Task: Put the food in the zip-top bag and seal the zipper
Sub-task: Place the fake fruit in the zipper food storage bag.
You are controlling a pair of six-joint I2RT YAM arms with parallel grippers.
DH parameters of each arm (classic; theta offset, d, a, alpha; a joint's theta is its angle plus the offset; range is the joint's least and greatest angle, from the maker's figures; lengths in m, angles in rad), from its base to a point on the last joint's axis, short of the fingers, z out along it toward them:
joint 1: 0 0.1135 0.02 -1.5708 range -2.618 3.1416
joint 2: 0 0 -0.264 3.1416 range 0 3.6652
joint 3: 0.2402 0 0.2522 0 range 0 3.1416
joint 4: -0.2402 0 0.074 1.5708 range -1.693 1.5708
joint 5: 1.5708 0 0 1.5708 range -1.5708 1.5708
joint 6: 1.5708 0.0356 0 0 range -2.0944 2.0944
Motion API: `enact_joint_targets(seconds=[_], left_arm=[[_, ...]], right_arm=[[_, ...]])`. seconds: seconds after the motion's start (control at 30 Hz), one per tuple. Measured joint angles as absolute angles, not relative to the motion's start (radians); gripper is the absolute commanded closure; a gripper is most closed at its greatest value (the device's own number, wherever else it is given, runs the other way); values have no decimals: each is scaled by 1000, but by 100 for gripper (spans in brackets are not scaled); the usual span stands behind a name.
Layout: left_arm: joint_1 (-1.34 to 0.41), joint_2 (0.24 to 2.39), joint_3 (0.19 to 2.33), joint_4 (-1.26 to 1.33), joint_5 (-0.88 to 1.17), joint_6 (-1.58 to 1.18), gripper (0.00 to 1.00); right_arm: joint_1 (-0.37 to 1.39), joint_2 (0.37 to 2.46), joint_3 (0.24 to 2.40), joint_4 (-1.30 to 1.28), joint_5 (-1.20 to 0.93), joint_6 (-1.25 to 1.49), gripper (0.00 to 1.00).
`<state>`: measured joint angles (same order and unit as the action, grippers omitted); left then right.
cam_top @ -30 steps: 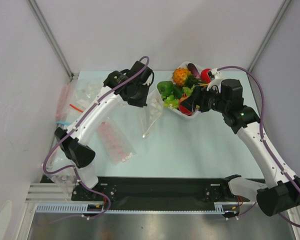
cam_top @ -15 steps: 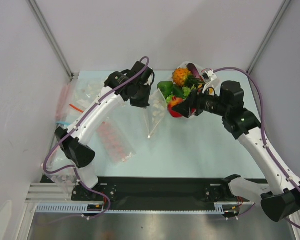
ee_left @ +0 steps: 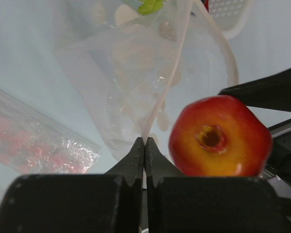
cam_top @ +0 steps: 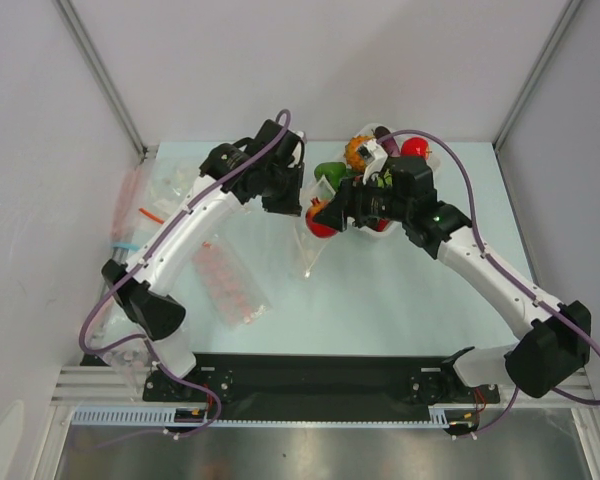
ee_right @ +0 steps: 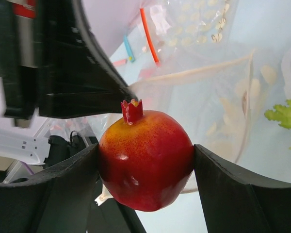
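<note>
Left wrist view shows the left gripper [ee_left: 144,146] pinched tight on one lip of the zip-top bag [ee_left: 131,73], holding it up off the table [cam_top: 400,290] so the mouth gapes toward the right arm. The right gripper [ee_right: 145,167] clamps a red toy pomegranate [ee_right: 145,145] between wide-set fingers, just beside that opening, ready to drop in. Other food [cam_top: 413,148] waits in the white tray [ee_left: 230,12]; the zipper [ee_right: 199,72] stands open, unsealed.

Glossy red-yellow toy pomegranate [ee_right: 145,160] held just beside the lifted rim of the clear bag [ee_left: 131,73], other toy food [cam_top: 365,158] heaped behind
</note>
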<state>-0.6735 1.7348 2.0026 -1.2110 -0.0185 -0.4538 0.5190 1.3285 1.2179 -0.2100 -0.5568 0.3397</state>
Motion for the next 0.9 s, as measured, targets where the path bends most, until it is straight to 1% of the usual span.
enact_joint_targets(seconds=[0.4,0.5,0.6,0.63,0.7,0.73,0.8,0.9], left_arm=[[-673,1666,2006,-1174,121,-503,100],[-673,1639,2003,-1139,165,-521,100],[-673,1614,1998,-1107,197,-534,100],[-673,1607,1996,-1099,205,-539,100],[-673,1597,1993,-1084,218,-546,100],[-673,1593,1988,-1076,221,-550,100],[-673,1585,1969,-1062,223,-551,100],[-669,1561,1893,-1032,226,-560,100]], right_arm=[[543,1339,1217,-241,-453,340,44],[554,1339,1217,-264,-428,340,40],[557,1339,1215,-283,-407,340,29],[558,1339,1213,-285,-404,339,17],[558,1339,1211,-294,-393,340,8],[559,1339,1210,-296,-387,340,2],[559,1338,1210,-301,-378,338,0],[559,1334,1210,-308,-368,337,0]])
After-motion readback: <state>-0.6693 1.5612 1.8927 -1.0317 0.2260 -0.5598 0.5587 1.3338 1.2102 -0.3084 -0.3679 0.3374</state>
